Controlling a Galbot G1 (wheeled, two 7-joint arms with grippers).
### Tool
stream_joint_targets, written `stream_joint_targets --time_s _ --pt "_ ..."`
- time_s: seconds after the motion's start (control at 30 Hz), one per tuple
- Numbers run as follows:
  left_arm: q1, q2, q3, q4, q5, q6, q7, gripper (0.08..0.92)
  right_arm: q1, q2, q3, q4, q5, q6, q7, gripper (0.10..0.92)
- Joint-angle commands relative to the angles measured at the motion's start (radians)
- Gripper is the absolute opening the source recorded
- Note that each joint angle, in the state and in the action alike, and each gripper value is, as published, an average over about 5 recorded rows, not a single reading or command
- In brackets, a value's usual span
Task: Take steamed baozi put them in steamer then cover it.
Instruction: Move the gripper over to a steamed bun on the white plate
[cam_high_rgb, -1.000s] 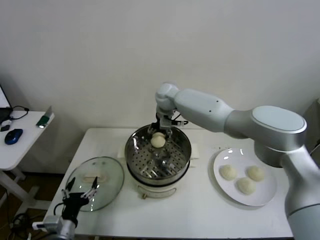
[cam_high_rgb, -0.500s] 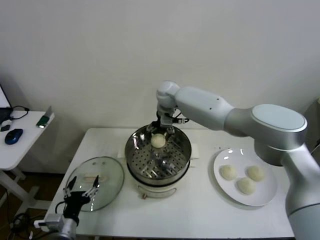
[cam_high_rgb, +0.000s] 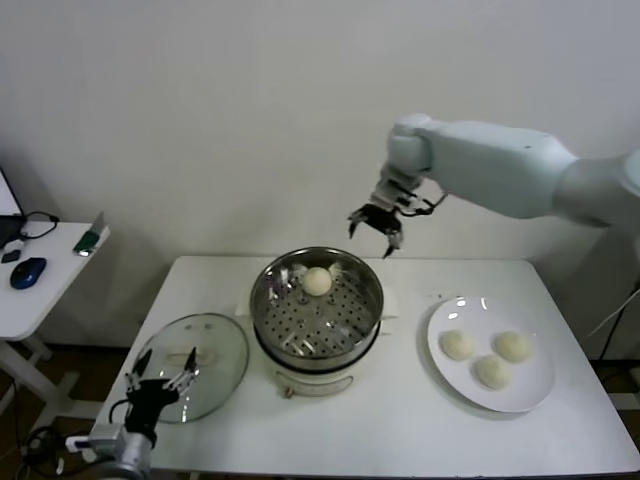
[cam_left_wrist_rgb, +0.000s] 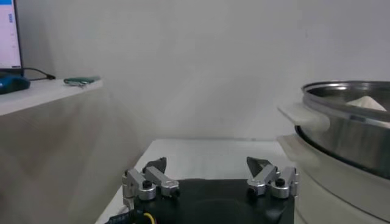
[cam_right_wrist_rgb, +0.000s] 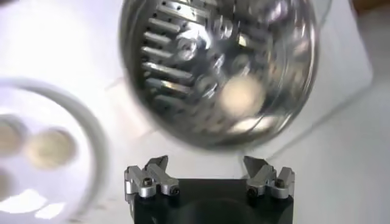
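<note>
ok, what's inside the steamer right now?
One baozi sits on the perforated tray at the far side of the steamer, uncovered. Below the tray is hidden. The open right gripper is above, empty.

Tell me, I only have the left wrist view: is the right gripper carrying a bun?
Observer: No. The right gripper is open and empty, in the air behind the steamer.
Operator: I see only a white tip over the steamer's rim. How many buns are inside?
Observer: One bun, on the perforated tray toward the back.
Operator: Where are the rest?
Observer: Three buns lie on a white plate to the steamer's right.
Operator: And the lid?
Observer: The glass lid lies flat on the table left of the steamer, with the open left gripper at its near edge.
</note>
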Motion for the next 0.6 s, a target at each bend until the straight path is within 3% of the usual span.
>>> stream_joint_targets --time_s 0.03,0.27,0.6 --pt "-0.002 0.002 -0.002 0.001 -0.002 -0.002 0.0 0.823 0.101 -0.256 -0.245 0.21 0.196 -0.34 0.087 0.823" --pt "-0.005 -0.002 -0.002 0.0 0.0 -0.002 0.0 0.823 -0.027 -0.353 -0.196 0.263 0.143 -0.485 0.183 0.823" --pt "0.005 0.0 -0.005 0.006 0.002 -0.011 -0.002 0.823 -0.292 -0.39 -0.039 0.232 0.085 -0.56 0.275 0.823"
